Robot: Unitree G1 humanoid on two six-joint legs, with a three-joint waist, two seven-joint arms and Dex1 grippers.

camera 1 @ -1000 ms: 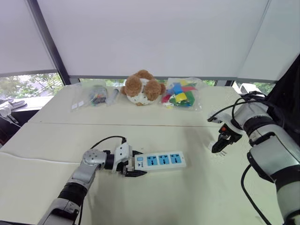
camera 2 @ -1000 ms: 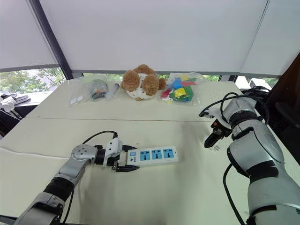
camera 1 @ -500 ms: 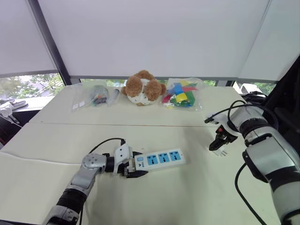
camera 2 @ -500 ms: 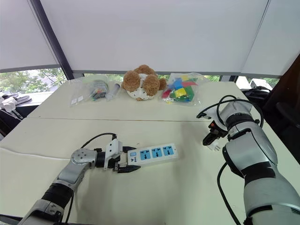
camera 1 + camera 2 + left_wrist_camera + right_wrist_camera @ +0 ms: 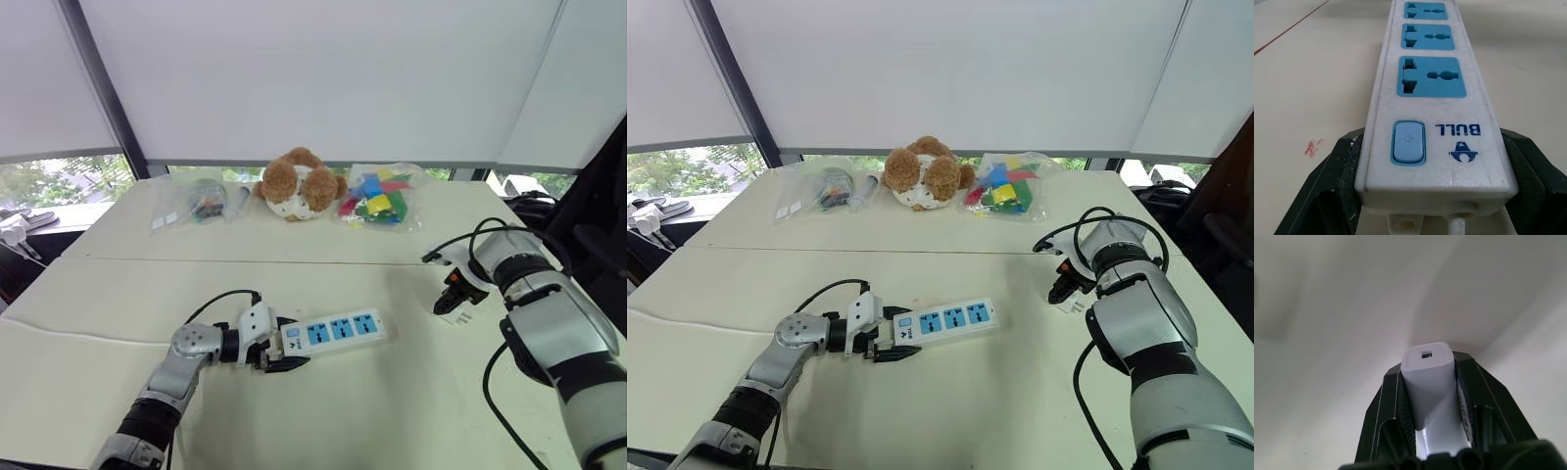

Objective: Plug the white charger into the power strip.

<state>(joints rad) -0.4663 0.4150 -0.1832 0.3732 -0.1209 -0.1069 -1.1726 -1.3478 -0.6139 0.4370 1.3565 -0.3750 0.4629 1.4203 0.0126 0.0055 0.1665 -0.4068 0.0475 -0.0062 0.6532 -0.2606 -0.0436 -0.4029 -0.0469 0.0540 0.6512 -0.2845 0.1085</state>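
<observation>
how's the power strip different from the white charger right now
The power strip is a long flat bar with blue sockets; the white charger is a small plain block. The power strip lies on the table, switch end in the left gripper; the white charger is clamped in the right gripper. Both are white, each gripped.

The strip [image 5: 1432, 98] was white plastic, smooth but faintly scuffed, with matt blue socket faces. The charger [image 5: 1430, 377] was smooth white plastic with a soft gloss. The left claw [image 5: 285, 343] and right claw [image 5: 1429, 363] were matt black; the right one's pads [image 5: 1463, 394] looked finely textured. The desk [image 5: 392, 411] was smooth, matt cream. At its far edge, the bear [image 5: 299, 183] was shaggy plush and the bags [image 5: 377, 194] were clear, shiny, crinkled film.
</observation>
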